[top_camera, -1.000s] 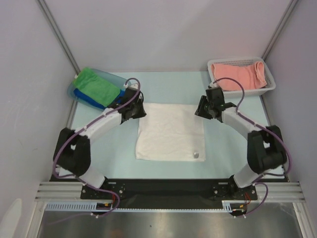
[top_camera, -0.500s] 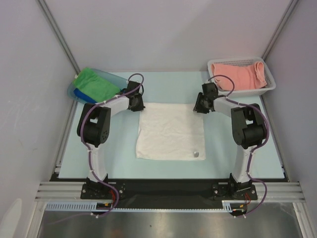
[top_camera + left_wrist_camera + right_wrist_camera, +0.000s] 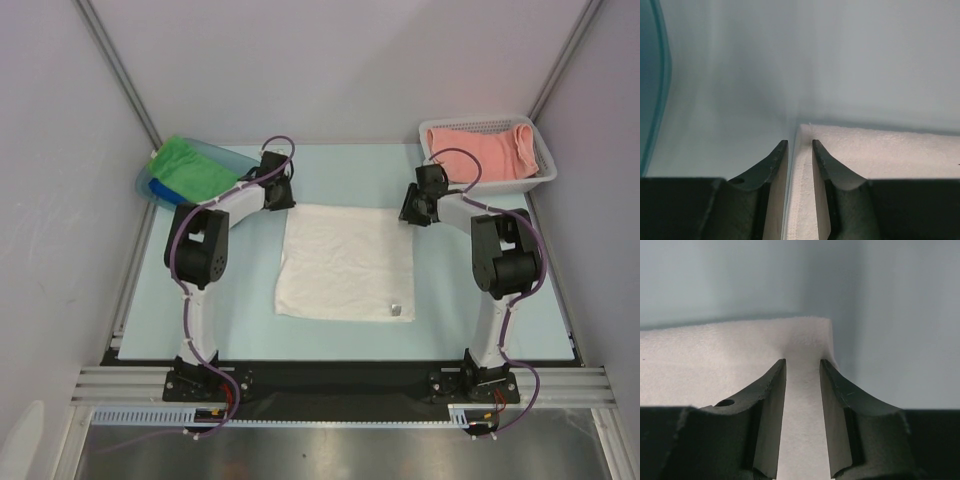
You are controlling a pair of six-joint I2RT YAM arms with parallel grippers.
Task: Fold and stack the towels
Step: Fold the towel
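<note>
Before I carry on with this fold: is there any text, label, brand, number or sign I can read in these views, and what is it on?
No readable text in any view.
Tag near the front right corner of the white towel: too small to read; I cannot tell whether it carries print.
Basket and blue tray: no lettering visible.
Both wrist views: no lettering visible.

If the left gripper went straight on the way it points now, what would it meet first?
Likely the white towel: its corner lies just ahead of the left gripper; beyond, only bare table.
</note>
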